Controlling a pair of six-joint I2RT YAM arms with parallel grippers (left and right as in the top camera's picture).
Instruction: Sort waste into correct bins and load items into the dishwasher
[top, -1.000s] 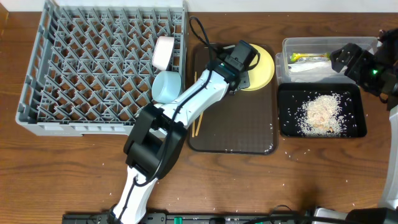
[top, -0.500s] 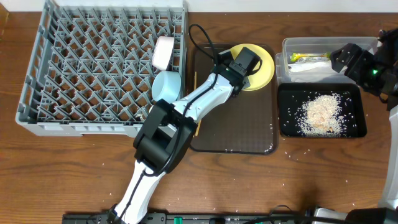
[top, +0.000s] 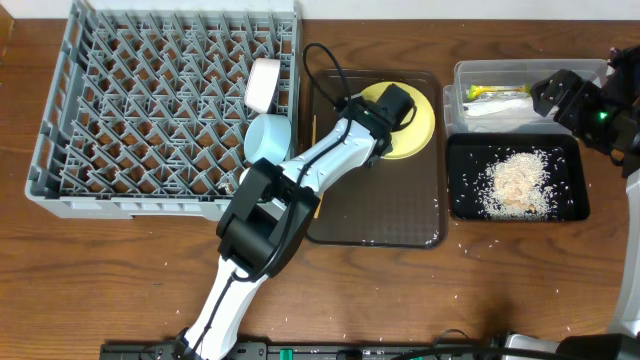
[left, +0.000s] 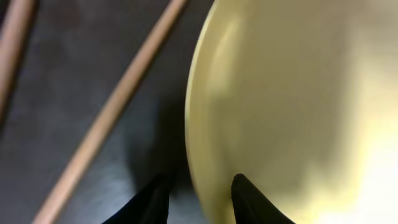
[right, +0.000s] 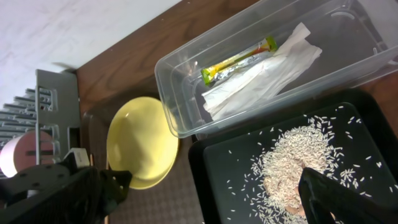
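The pale yellow plate (top: 412, 128) lies on the brown tray (top: 380, 210). My left gripper (top: 393, 108) hangs over its left rim. In the left wrist view the rim (left: 202, 137) runs between the two black fingertips (left: 252, 202), with a dark gap on the outer side, so the left gripper (left: 200, 202) is open astride it. Two chopsticks (left: 115, 106) lie on the tray beside the plate. My right gripper (right: 211, 199) is open and holds nothing above the clear tub. The wrapper (right: 239, 59) and napkin (right: 261, 78) lie in the clear tub (right: 169, 68).
The grey dish rack (top: 150, 100) fills the left side, with a white bowl (top: 263, 85) and a light blue bowl (top: 268, 138) on edge at its right side. Loose rice grains (top: 455, 235) dot the table by the black tray.
The left arm has reached farther over the plate and its jaws have narrowed. The plate has slid left and toward the front, fully onto the brown tray. The right arm has not moved.
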